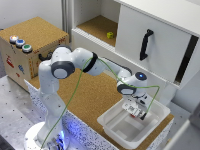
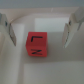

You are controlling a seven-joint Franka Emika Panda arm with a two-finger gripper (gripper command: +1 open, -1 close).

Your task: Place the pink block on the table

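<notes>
In the wrist view the pink block (image 2: 37, 45), a pinkish-red cube with a dark letter on top, lies on the white floor of the bin. My gripper (image 2: 38, 45) straddles it, with one finger (image 2: 9, 36) on each side and a clear gap to the block, so it is open. In the exterior view my gripper (image 1: 136, 111) reaches down into the white bin (image 1: 114, 129), and I cannot make out the block there. The bin stands on the cork-brown table (image 1: 90, 95) at the exterior view's right.
A cork-topped wooden box with coloured buttons (image 1: 30, 37) stands at the exterior view's left. Behind the table a white cabinet has a black-handled door (image 1: 146, 44). A small yellow-green block (image 1: 110, 35) sits on its open shelf. The bin walls (image 2: 42, 22) surround my gripper.
</notes>
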